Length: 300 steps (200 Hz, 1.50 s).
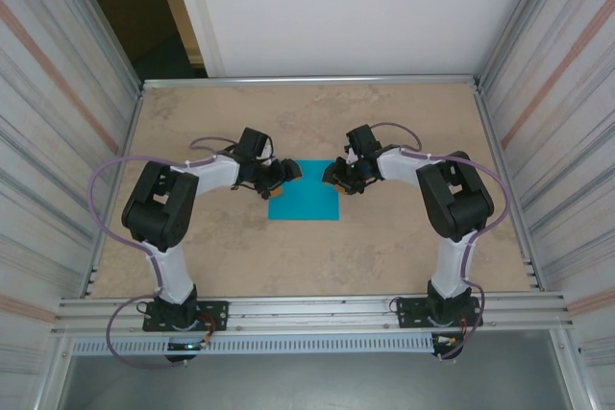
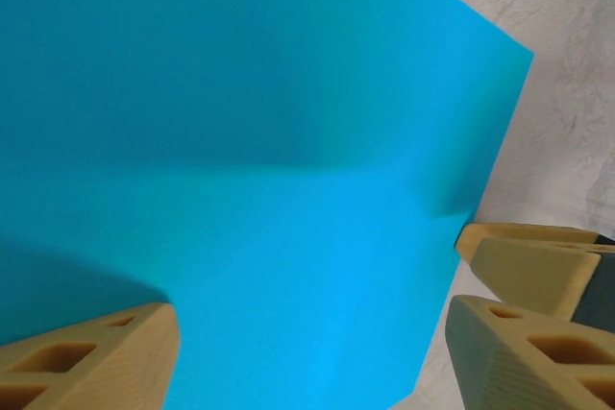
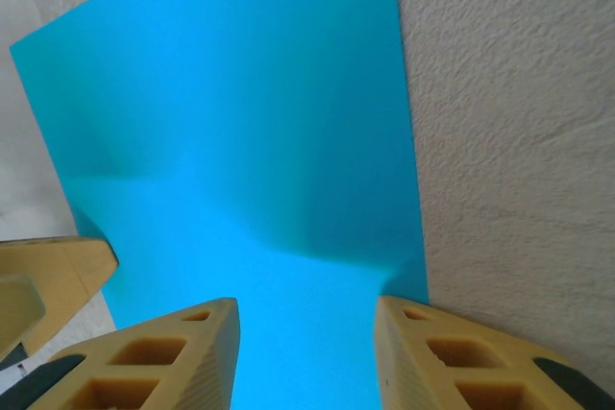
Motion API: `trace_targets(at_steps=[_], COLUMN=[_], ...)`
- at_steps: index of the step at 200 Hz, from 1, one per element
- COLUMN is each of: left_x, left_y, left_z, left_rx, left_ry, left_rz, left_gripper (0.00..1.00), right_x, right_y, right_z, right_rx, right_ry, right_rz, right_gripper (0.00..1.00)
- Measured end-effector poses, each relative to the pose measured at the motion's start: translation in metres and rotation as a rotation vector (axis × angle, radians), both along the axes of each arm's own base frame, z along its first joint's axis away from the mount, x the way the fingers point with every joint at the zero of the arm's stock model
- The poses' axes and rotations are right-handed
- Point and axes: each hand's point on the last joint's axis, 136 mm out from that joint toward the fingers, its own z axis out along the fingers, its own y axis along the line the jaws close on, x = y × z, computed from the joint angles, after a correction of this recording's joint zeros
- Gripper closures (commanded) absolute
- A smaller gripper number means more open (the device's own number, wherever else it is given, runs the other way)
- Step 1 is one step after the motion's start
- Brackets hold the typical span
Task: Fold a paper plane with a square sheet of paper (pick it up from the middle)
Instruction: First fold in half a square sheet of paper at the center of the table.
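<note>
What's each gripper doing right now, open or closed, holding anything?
Left gripper: open, fingers apart over the square sheet of paper, gripping nothing.
Right gripper: open, fingers apart over the same sheet, gripping nothing.

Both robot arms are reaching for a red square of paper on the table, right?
Not red: the square sheet of paper is bright blue, as the top external view shows. The rest is right.
</note>
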Motion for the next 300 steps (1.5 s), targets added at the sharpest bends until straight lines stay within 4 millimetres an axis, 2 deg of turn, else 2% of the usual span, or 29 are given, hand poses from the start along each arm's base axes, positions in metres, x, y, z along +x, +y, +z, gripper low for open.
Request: trace_targets(at_steps=[58,116,175,229,260,283,300], left_x=[0.001,0.001,-0.003,-0.008,-0.009,-0.006,-0.003], left_y=[-0.004,-0.006,-0.011,-0.014,-0.012,-0.013,-0.013], left_z=[0.005,0.006,0.006,0.007,0.007,0.010,0.013], left_rx=[-0.052,-0.063,-0.054,-0.024,-0.008,-0.003,-0.003], left_ry=[-0.038,-0.049,-0.064,-0.059,-0.058,-0.082,-0.101], left_rz=[0.005,-0.004,-0.041,-0.077,-0.088,-0.106,-0.116], left_gripper=[0.14,0.18,0.16,0.31,0.48,0.64,0.69], right_x=[0.004,0.005,0.000,-0.001,0.001,0.000,0.001], right_y=[0.008,0.025,0.046,0.052,0.050,0.038,0.022], right_z=[-0.001,-0.002,-0.002,-0.002,-0.001,0.000,0.006], right_rx=[0.030,0.066,0.106,0.127,0.139,0.151,0.162], right_ry=[0.015,0.019,0.027,0.035,0.027,0.021,0.006], right_rz=[0.017,0.051,0.085,0.097,0.085,0.058,0.024], right_gripper=[0.65,0.68,0.68,0.69,0.69,0.67,0.63])
